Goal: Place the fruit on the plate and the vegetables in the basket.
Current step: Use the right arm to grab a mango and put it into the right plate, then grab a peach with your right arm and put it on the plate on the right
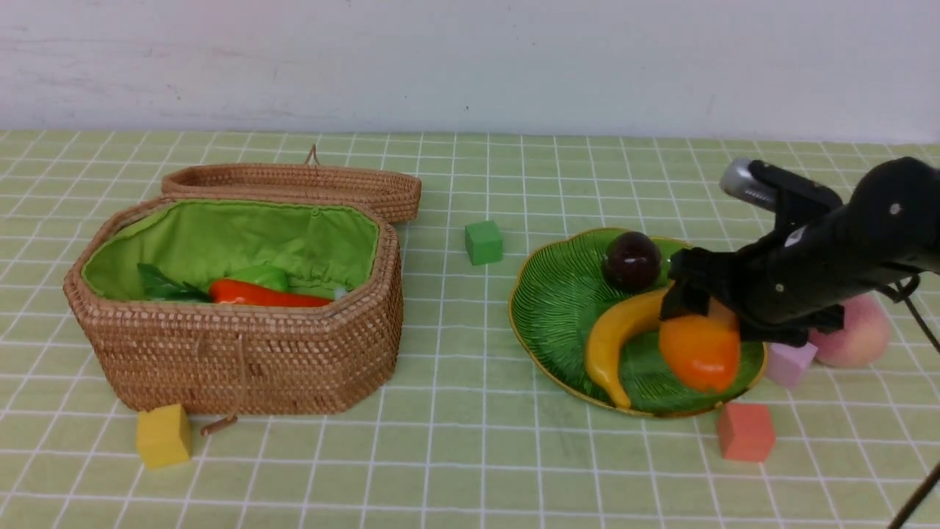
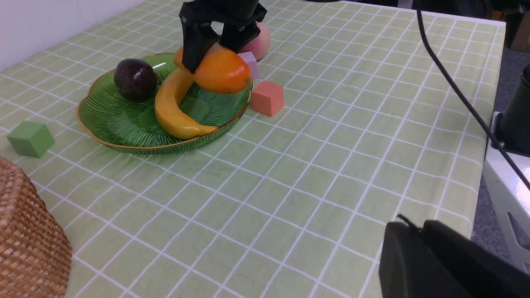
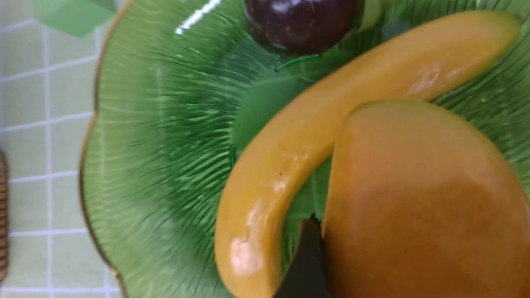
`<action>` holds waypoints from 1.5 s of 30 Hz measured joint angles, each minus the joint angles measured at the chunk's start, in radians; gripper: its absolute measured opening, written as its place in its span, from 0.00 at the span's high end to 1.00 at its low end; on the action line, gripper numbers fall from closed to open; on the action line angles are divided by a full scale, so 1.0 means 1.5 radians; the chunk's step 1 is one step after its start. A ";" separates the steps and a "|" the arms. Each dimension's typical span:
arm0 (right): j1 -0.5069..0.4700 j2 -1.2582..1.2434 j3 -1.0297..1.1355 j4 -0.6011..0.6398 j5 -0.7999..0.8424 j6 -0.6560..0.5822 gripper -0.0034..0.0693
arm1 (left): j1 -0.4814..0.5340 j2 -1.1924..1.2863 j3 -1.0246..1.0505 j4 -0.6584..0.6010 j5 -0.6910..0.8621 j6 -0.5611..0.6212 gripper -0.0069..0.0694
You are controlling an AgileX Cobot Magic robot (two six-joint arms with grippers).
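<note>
Two fruits (image 1: 617, 330) lie on plate (image 1: 558, 308); right gripper (image 1: 701, 312) pinches mango (image 1: 701, 356), left gripper (image 2: 414, 231) closed.

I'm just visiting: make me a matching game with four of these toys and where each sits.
1 banana
2 peach
3 pepper
4 green cube

A in the basket
B on the cloth between basket and plate
C on the plate
D on the cloth beside the pink cube

Pairs: 1-C, 2-D, 3-A, 4-B
</note>
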 joint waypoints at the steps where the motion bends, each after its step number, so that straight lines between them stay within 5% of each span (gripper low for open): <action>1: 0.000 0.001 -0.001 0.000 -0.002 0.000 0.12 | 0.000 0.000 0.000 0.000 0.000 0.000 0.86; 3: 0.000 0.001 -0.003 -0.001 -0.005 0.000 0.05 | 0.000 0.000 0.000 0.000 0.000 0.000 0.86; 8: 0.000 -0.005 -0.022 -0.008 0.000 0.000 0.03 | 0.000 0.000 0.000 0.000 -0.001 0.000 0.86; 18: 0.001 -0.056 -0.109 -0.173 0.187 0.000 0.23 | 0.000 0.000 0.000 0.000 -0.019 0.000 0.86; 25: -0.047 -0.080 -0.208 -0.329 0.368 0.088 0.36 | 0.000 0.000 0.000 -0.007 -0.152 -0.012 0.86; 31: -0.143 -0.035 -0.213 -0.305 0.375 0.097 0.21 | 0.000 0.000 0.000 -0.013 -0.247 -0.015 0.86; 37: -0.164 0.026 -0.213 -0.280 0.353 0.087 0.05 | 0.000 0.000 0.000 -0.015 -0.254 -0.015 0.86; 45: -0.169 0.060 -0.213 -0.271 0.314 0.087 0.10 | 0.000 0.000 0.000 -0.015 -0.253 -0.014 0.84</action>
